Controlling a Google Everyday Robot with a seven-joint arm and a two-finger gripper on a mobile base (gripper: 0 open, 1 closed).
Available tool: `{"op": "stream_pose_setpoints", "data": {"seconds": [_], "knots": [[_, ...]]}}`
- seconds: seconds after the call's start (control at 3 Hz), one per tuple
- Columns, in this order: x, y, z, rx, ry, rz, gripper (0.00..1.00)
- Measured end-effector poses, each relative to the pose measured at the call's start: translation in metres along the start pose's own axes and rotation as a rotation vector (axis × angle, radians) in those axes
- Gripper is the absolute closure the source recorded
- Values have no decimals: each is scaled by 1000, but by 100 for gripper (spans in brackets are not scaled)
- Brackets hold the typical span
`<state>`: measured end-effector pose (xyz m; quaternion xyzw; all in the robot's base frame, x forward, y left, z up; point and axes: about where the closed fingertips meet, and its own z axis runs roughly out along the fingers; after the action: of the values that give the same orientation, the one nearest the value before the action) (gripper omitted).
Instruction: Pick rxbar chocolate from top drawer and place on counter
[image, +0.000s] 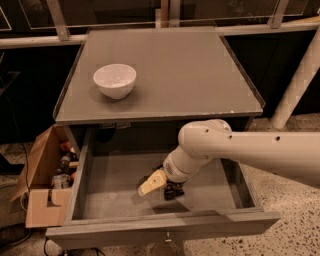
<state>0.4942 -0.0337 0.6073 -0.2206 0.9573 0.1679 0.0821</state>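
Plainly, you are early in the job. The top drawer (112, 186) stands open and the claw (161, 186) is down inside it, low over the grey floor near the middle. The counter (180, 65), above and beyond the claw, carries only a white bowl (114, 80), up and to the left of the claw in the view. A small dark shape sits right against the claw on its lower right side, and that is most likely the rxbar chocolate (173, 191). The lift out and the placing on the counter are both left to do. The claw is not clamped on the bar, but you cannot tell whether it is apart, because the robot's arm (235, 147) and wrist cover the spot, and the bar's lettering does not show. The dark shape may be partly the claw's own shadow. Well to the left of the claw, outside the drawer, a cardboard box (42, 207) holds clutter too dim to name.
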Motion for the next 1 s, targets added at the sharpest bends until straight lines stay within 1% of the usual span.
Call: {"op": "stream_pose_setpoints", "data": {"seconds": [0.33,0.67,1.0], "knots": [[0,1,4,-9,0,1,0],[0,1,4,-9,0,0,27],[0,1,4,-9,0,0,50]]}}
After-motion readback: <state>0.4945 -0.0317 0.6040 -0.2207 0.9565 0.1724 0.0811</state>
